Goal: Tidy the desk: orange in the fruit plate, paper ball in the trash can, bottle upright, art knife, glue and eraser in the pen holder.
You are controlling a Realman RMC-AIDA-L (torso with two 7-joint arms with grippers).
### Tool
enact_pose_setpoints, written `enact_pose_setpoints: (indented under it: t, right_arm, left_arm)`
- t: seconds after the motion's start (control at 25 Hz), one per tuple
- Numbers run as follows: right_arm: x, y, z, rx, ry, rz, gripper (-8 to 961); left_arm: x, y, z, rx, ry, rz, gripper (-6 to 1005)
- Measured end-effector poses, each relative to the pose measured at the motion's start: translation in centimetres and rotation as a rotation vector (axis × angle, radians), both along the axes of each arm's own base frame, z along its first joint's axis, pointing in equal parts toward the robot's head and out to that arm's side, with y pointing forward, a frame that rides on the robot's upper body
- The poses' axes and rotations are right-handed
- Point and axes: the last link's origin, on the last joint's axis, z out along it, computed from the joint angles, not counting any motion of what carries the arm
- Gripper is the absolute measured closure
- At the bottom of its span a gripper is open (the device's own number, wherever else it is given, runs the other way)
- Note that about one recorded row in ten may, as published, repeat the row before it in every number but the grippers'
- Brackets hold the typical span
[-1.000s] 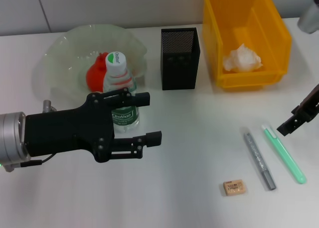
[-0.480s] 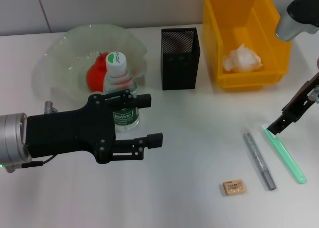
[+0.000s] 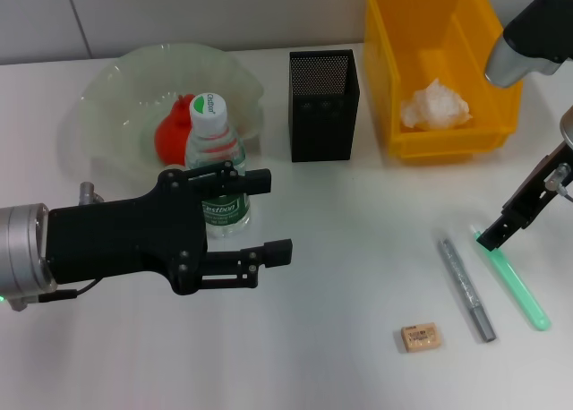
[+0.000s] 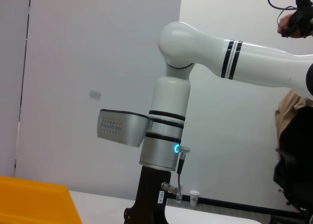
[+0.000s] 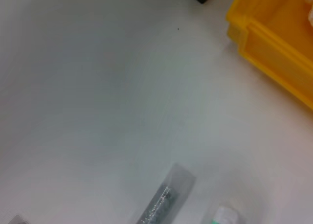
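— Green glue [image 3: 515,283]: my right gripper [image 3: 494,237] covers its pale end; I cannot tell whether the fingers have it.

— Left side?

— My left gripper [image 3: 260,215] hangs spread wide, level, beside the upright bottle [image 3: 215,164], partly masking the label.

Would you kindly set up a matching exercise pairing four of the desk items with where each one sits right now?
Things:
1. orange
2. paper ball
3. glue
4. bottle

Places:
A. inside the trash can
B. lying on the desk, right gripper at its pale end
C. in the fruit plate
D. standing upright beside the left gripper

Pairs: 1-C, 2-A, 3-B, 4-D
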Motion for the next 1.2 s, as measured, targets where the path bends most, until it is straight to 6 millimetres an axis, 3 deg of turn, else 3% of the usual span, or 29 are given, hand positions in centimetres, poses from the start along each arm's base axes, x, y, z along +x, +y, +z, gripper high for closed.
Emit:
enact_pose_setpoints:
  t: [0.6, 0.8, 1.2]
  right_arm:
    - [0.1, 0.1, -0.9, 0.0, -0.007, 0.013, 300]
    - [0.1, -0.1, -1.3, -0.01, -0.003, 0.011, 422]
    - [0.4, -0.2, -1.6, -0.015, -0.004, 0.007, 414]
  left_arm:
    - [-0.1, -0.1, 0.0, -0.002, 0.001, 0.002, 187]
    - [-0.1, -0.2, -0.1, -0.006, 0.002, 0.0, 187]
    - [0.0, -0.2, -0.2, -0.01, 0.004, -0.003, 186]
